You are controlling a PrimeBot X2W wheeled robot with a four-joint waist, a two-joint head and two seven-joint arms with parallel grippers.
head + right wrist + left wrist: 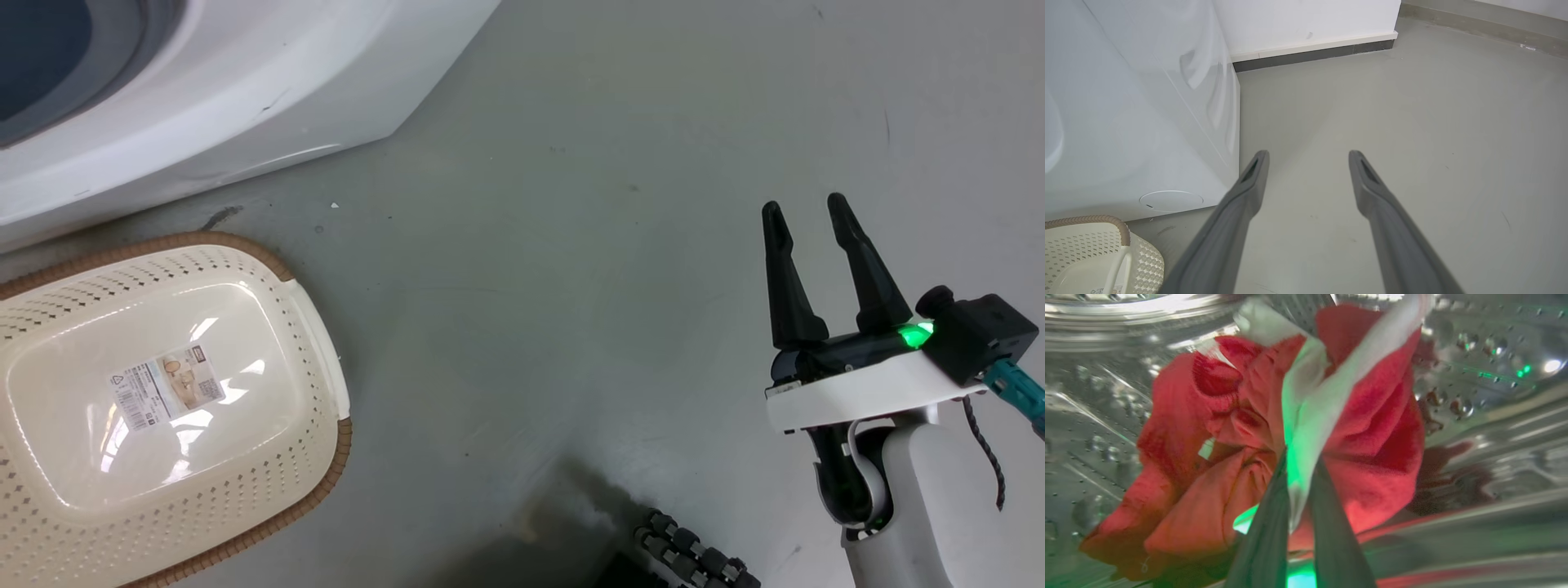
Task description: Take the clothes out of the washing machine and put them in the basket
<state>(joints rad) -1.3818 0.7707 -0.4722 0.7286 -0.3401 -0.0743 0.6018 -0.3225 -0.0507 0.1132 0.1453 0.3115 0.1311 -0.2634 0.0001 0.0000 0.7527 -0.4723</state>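
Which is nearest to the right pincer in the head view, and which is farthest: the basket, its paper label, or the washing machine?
1. washing machine, its corner up and left of the right pincer.
2. basket, its rim at the lower left.
3. paper label, farther left, on the basket's bottom.

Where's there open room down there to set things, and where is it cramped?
The basket is bare inside. The floor between basket, washer and right gripper is open. Cramped: the drum, where the left gripper pinches the clothes.
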